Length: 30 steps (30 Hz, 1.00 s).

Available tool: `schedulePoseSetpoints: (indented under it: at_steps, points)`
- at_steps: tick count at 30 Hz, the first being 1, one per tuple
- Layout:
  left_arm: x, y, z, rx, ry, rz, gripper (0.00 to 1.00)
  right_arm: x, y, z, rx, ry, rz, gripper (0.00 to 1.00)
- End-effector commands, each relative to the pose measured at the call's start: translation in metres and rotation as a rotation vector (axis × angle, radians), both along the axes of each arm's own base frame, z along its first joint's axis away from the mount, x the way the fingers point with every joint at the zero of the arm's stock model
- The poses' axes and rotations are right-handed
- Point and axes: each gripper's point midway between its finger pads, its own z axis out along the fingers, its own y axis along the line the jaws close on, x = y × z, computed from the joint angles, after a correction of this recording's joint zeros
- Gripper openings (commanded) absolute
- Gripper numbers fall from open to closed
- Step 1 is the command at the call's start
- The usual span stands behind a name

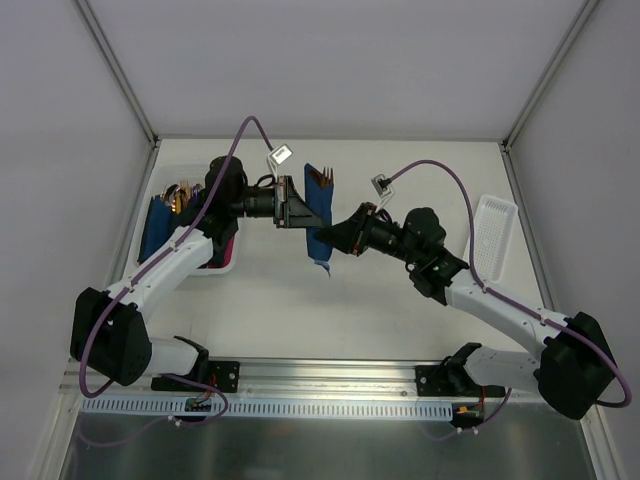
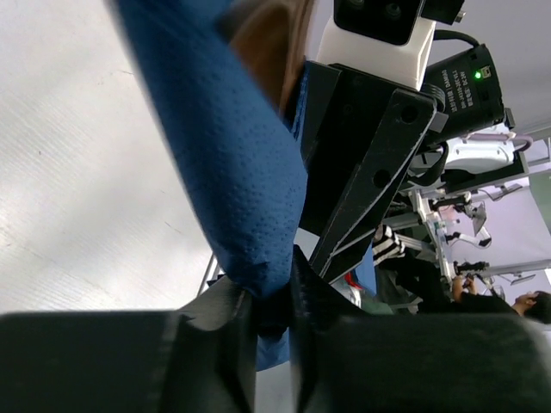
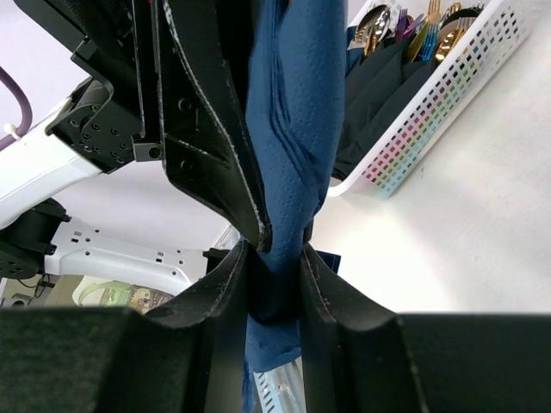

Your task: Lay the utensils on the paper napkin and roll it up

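Both the left gripper (image 2: 272,303) and right gripper (image 3: 275,280) are clamping one dimpled rolled paper napkin (image 1: 318,205), gold utensils (image 1: 326,178) protruding at twelve o'clock.

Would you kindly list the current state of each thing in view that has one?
paper napkin: rolled around the utensils, pinched by both tools.
utensils: wrapped, tips poking from the roll's far end.
left tool: shut on the paper napkin.
right tool: shut on the paper napkin.
white basket: holding spare cutlery and dark napkins.

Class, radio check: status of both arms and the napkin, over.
Left gripper, right gripper: jaws shut on paper napkin, rolled. Utensils poke from one end. Basket aside.
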Motion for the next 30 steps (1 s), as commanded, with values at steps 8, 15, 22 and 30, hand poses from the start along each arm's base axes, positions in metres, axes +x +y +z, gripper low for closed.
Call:
schedulePoseSetpoints:
  at_steps: [8,15,22,30]
  points:
    - [-0.010,0.005,0.007,0.026,-0.076,-0.059,0.00,0.010,-0.003,0.033,0.003,-0.095,-0.050,0.17]
    - [-0.009,0.014,0.007,0.044,-0.116,-0.044,0.00,0.012,-0.010,0.030,-0.030,-0.089,-0.079,0.52]
    - [-0.006,0.022,0.010,0.054,-0.140,-0.013,0.00,0.014,-0.015,0.030,-0.036,-0.084,-0.092,0.58]
    - [0.016,0.060,-0.001,0.141,-0.165,0.063,0.00,0.014,-0.032,0.017,-0.090,-0.066,-0.125,0.74]
